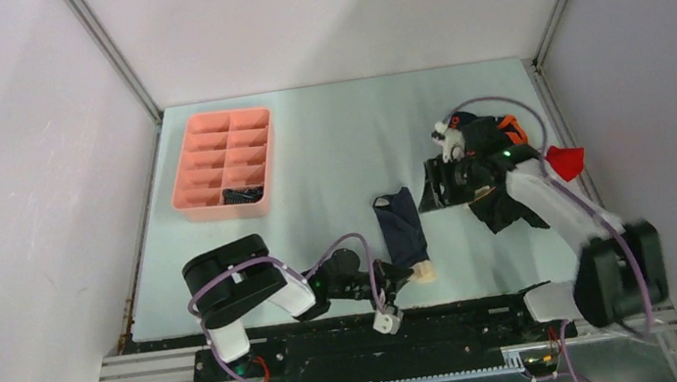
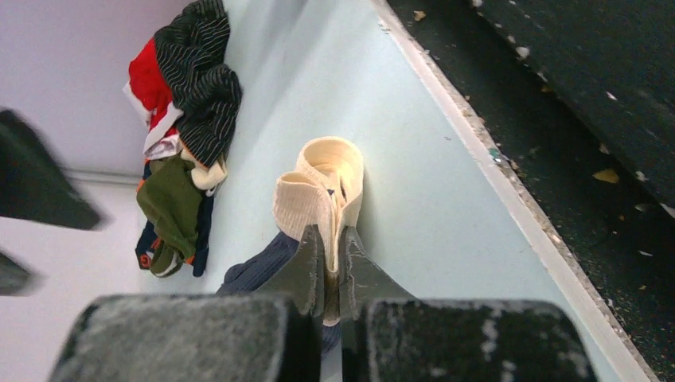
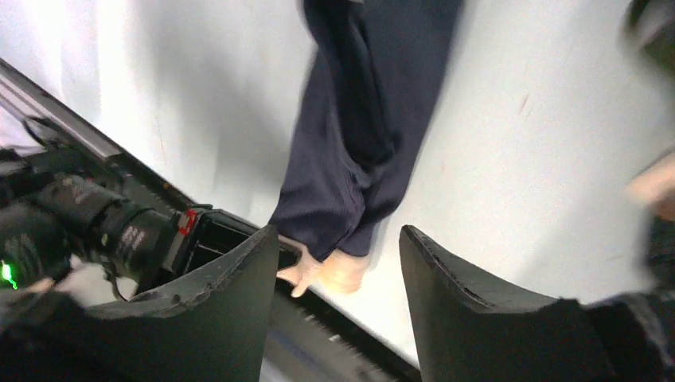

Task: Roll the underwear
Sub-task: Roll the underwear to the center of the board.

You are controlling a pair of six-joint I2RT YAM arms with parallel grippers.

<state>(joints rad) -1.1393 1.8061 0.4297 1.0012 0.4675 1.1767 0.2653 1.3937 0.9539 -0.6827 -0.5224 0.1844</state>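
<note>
Left gripper [image 2: 330, 239] is clamped on the beige waistband [image 2: 318, 191] of the navy briefs [image 1: 401, 225], which lie right of the pink tray [image 1: 204, 209]. Right gripper [image 3: 338, 235] is spread, empty. We should roll tight and straight up the strip, with the band edges aligned.

Left arm [image 1: 264, 295] and right arm [image 1: 554, 207]: black joints, white shells, looped lilac cables [image 1: 349, 238], green lights [image 1: 319, 279], charcoal fingers [image 3: 470, 318].

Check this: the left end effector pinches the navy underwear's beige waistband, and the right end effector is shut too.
One error. The left end effector pinches the beige waistband of the navy underwear, but the right end effector is open, as the right wrist view shows.
</note>
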